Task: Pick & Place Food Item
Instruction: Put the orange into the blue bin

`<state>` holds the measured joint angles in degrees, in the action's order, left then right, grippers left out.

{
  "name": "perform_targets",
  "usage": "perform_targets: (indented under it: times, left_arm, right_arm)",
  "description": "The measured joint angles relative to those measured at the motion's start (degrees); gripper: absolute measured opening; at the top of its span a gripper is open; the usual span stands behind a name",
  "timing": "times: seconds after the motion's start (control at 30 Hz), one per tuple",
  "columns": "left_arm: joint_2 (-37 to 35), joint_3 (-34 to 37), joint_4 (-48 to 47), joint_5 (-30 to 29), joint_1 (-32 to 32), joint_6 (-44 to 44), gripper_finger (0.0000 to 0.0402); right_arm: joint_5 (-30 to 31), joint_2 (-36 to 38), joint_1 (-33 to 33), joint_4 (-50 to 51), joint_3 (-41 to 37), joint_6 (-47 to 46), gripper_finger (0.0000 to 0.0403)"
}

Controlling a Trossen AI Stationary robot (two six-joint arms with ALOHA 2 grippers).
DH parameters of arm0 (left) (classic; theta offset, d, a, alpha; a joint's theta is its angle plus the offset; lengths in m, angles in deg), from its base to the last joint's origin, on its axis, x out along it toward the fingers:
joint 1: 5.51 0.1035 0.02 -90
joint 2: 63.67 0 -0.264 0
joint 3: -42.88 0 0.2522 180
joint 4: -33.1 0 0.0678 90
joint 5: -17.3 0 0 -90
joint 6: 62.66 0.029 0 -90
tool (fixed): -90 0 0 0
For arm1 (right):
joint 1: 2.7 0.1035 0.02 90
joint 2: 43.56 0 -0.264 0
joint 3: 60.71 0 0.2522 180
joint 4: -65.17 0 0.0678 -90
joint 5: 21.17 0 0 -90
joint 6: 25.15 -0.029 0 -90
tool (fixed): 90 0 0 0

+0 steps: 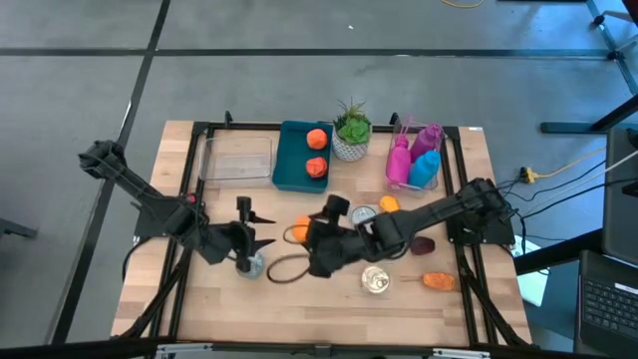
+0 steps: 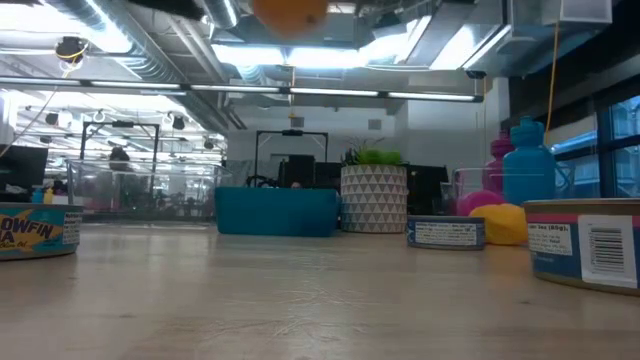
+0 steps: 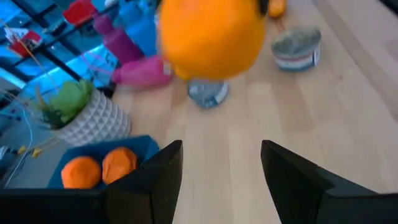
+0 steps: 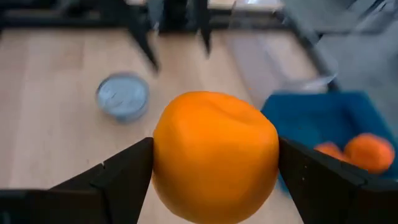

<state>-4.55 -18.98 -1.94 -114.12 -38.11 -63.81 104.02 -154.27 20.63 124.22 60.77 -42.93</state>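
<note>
Right gripper (image 4: 214,165), jaws wide around the orange (image 4: 214,155), holds it above the surface short of the blue tray (image 1: 299,155); a loose grip could drop it onto the cans; left gripper (image 3: 221,171) moves half-open.

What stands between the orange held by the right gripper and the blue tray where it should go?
Nothing visible does. The right gripper holds the orange above the table, and the bare wood between it and the blue tray is clear. The tray holds two oranges but has free space.
</note>
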Motion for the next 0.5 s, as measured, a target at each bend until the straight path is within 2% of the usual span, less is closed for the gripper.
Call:
perform_targets:
  times: [0.23,0.4,0.5]
  left_arm:
    - [0.0,0.0,7.7,6.5,6.1,5.5,0.0208]
    - [0.0,0.0,10.2,7.8,10.7,7.4,0.0208]
    - [0.0,0.0,11.7,14.3,13.8,7.4,0.0208]
  right_arm:
    - [0.0,1.2,-1.2,-4.1,0.0,6.3,0.0323]
    - [-0.5,1.5,-1.3,-4.3,0.0,7.2,0.0323]
    - [-0.8,1.5,-1.2,-4.7,0.0,8.2,0.0323]
